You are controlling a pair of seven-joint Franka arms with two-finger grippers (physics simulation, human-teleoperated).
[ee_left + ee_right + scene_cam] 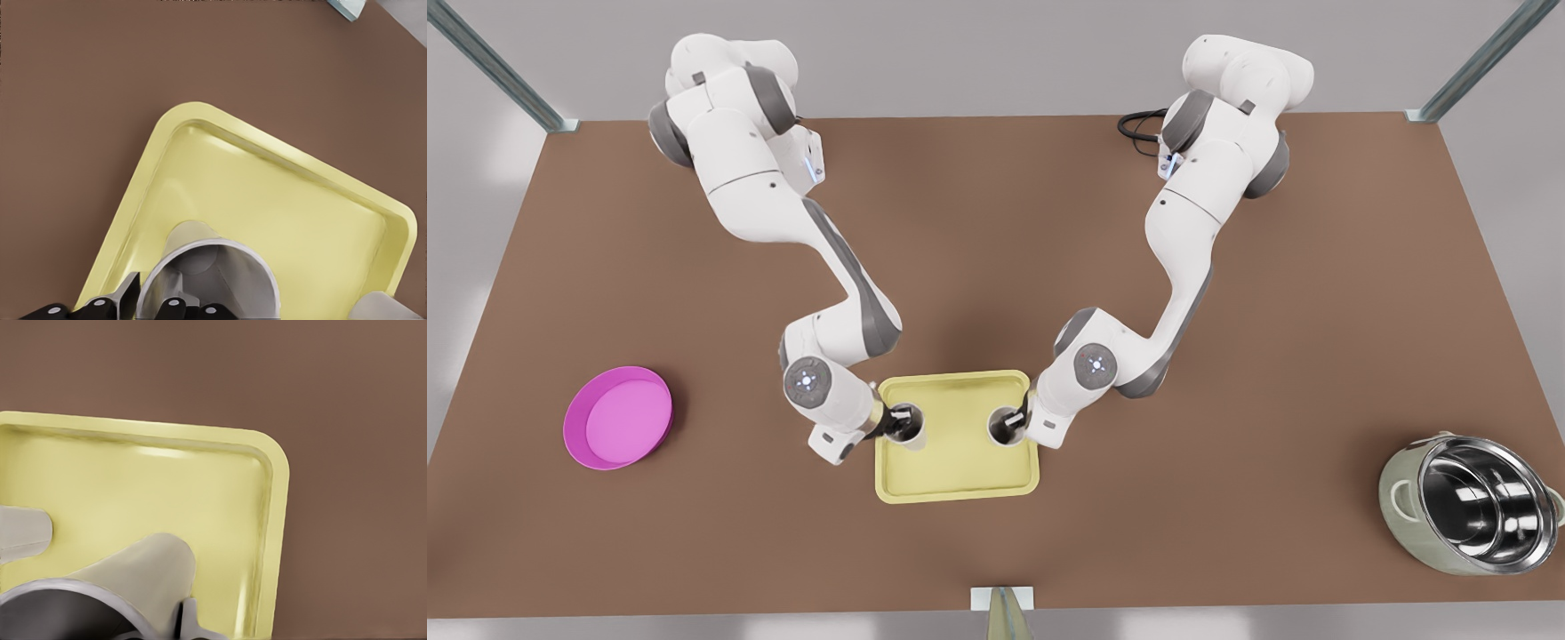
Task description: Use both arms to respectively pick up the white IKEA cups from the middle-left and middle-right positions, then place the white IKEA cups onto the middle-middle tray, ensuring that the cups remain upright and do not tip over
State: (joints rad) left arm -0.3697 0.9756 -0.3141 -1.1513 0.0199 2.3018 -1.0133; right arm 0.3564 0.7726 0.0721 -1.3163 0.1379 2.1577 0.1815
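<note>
Both white cups sit over the yellow tray (pixel 959 480), near its side edges, the left gripper (pixel 891 424) pinching one cup (pixel 905 425) and the right gripper (pixel 1016 424) pinching the other cup (pixel 1005 427); next, release straight.

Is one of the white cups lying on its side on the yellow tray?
No: in the front view both white cups stand upright over the yellow tray, each with its open mouth facing up.

a brown table (pixel 996 222) stands on pale grey floor (pixel 996 53), metal struts (pixel 494 62) at its corners.

Two white jointed arms (pixel 783 204) showing grey joint sections, round grey wrist caps, black cable trailing behind one base
</note>
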